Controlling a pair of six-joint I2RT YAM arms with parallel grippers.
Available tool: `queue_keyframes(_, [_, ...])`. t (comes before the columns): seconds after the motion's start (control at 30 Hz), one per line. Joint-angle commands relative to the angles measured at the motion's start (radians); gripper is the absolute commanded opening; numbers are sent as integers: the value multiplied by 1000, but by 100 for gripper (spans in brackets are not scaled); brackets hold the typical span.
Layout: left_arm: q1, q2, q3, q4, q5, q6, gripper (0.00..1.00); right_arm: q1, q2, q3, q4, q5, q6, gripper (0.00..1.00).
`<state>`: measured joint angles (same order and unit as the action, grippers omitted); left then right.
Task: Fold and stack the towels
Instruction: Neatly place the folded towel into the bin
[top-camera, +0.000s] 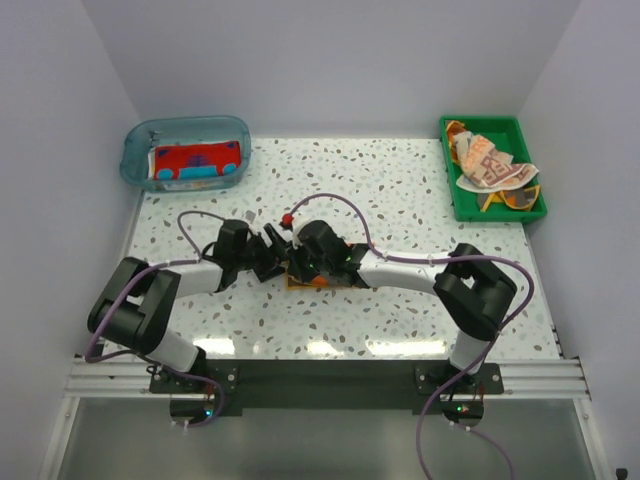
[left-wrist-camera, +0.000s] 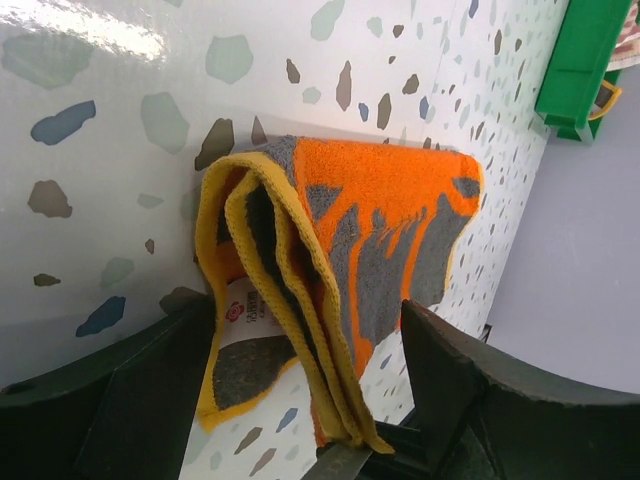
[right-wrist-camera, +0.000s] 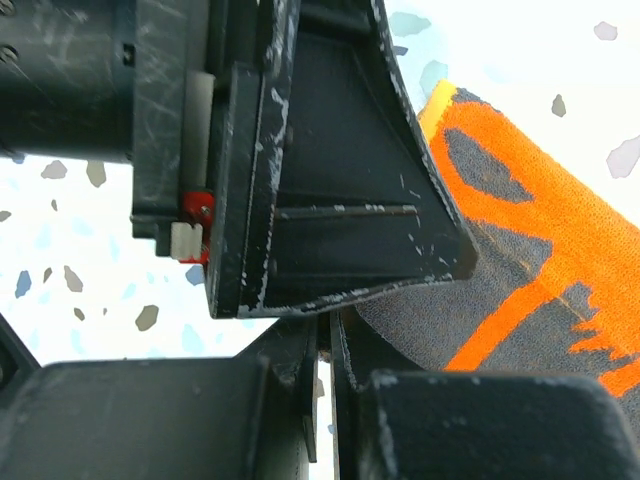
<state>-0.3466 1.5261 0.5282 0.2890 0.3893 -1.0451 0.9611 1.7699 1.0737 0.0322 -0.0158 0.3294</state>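
Left gripper (left-wrist-camera: 300, 375) spread wide, straddling the fluffy orange towel (left-wrist-camera: 400, 200), folded double, yellow-edged. Right gripper (right-wrist-camera: 322, 360) pinches its grey-patched edge.

I see one orange towel (top-camera: 318, 281) (left-wrist-camera: 390, 200) (right-wrist-camera: 540, 230) lying near the middle of the table. It has grey shapes on it and a yellow edge. It is folded over on itself, so its layers show along the edge, and a small white label peeks out. Far back on the right, a peach towel (top-camera: 490, 163) lies crumpled on a yellow towel (top-camera: 517, 198) in the green tray (top-camera: 490, 212). Far back on the left, a red towel (top-camera: 197, 160) lies flat in the blue tub (top-camera: 135, 160).
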Motion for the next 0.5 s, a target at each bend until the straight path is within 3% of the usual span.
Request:
queue_keyframes(0.0, [-14, 40, -50, 85, -40, -53, 80, -1, -40, 8, 67, -12, 16, 0])
queue_keyframes(0.17, [-17, 23, -53, 64, -59, -27, 78, 1, -23, 37, 23, 31, 7, 0])
queue_keyframes(0.37, [-14, -105, 16, -171, -180, 115, 78, 2, 3, 34, -80, 73, -38, 0])
queue_keyframes(0.43, [-8, -147, 27, -246, -240, 144, 78, 8, 23, 43, -112, 63, -55, 7])
queue_keyframes(0.47, [10, -187, 33, -264, -251, 170, 77, 11, 31, 58, -138, 51, -61, 23])
